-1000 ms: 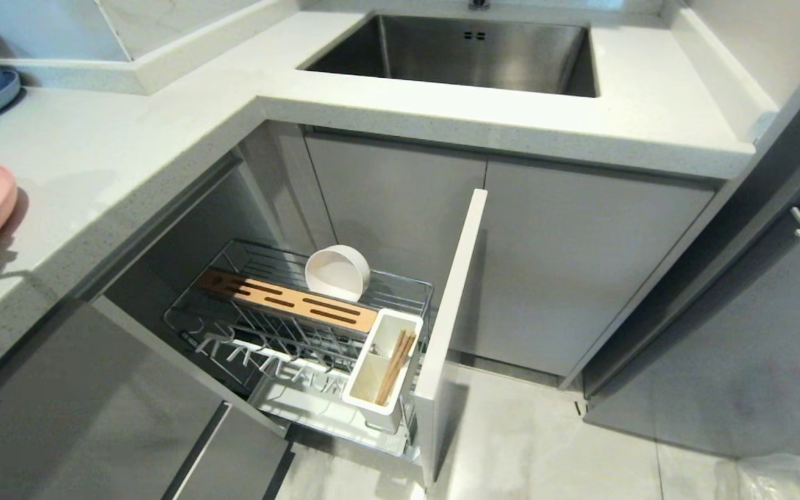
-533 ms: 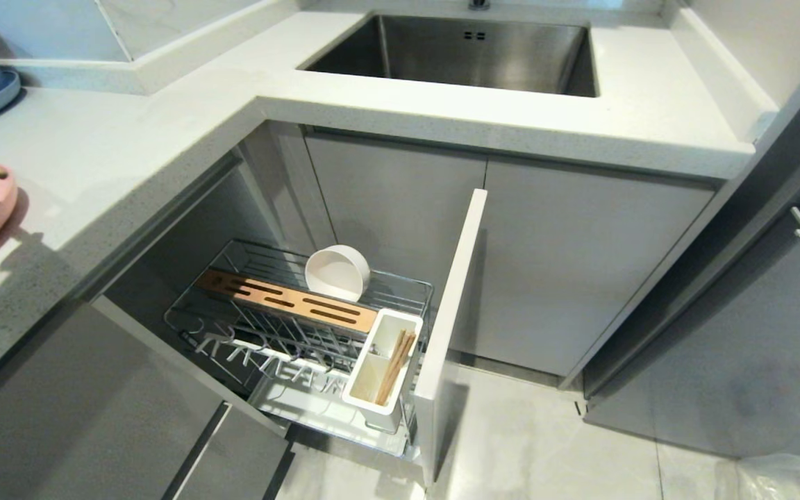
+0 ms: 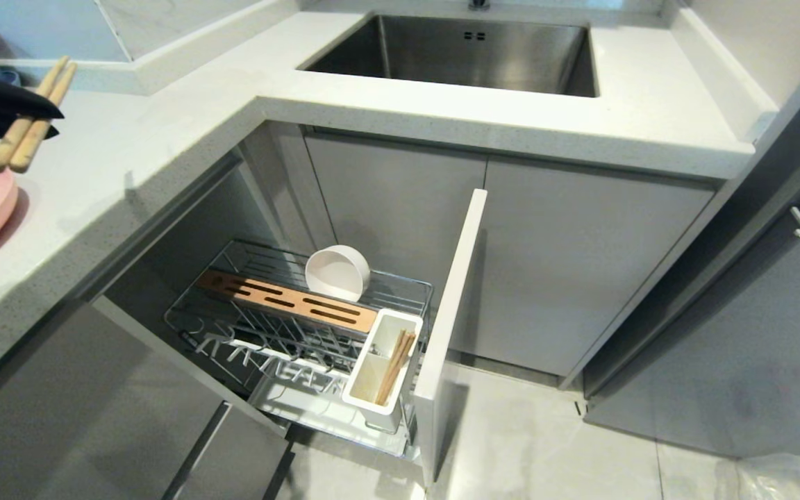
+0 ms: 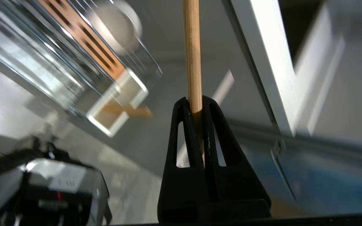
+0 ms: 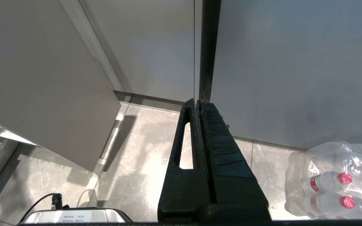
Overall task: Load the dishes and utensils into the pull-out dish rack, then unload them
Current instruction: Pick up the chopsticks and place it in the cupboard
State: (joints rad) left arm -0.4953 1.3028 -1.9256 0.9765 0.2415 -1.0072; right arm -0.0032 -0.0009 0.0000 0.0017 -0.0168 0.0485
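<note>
Pinching smooth round wooden chopsticks [image 3: 30,117] | left tool [image 4: 195,106] clenched | right tool [image 5: 198,103] closed empty | chrome-wire dish rack [image 3: 282,326]

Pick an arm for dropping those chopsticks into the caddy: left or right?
Left. The left gripper is already shut on the chopsticks above the counter, with the rack's white caddy open below. The right gripper hangs shut and empty near the floor, facing cabinet doors.
</note>
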